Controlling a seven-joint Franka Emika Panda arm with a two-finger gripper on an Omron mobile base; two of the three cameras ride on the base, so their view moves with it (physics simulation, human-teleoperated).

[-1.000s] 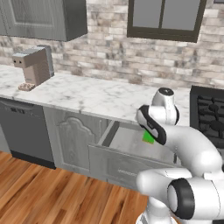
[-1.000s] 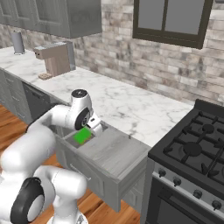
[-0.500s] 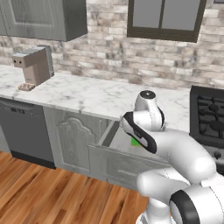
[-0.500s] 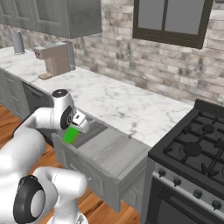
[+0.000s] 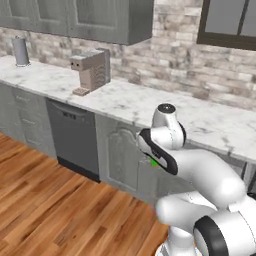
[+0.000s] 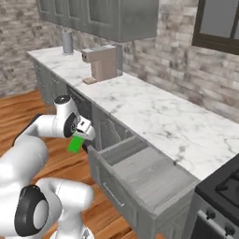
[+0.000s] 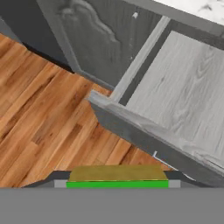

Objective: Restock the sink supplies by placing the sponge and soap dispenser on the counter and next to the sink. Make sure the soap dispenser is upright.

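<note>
1. Clearly the sponge (image 6: 74, 144) is pinched between the fingers of the gripper (image 6: 80, 140), hanging in the air just left of the open drawer (image 6: 140, 172), above the wood floor (image 5: 45, 200).
2. In the hand view the sponge (image 7: 117, 178) sits at 6 o'clock, the drawer's corner at about 11 o'clock beyond it.
3. The counter (image 6: 154, 116) lies up at about 1 o'clock from the sponge in the right base view; a coffee machine (image 6: 103, 63) stands far along it.
4. Risk, as I judge it: the grip looks shallow, so a fast swing could shed the sponge onto the floor.
5. Lifting too low could clip the counter's edge.
</note>
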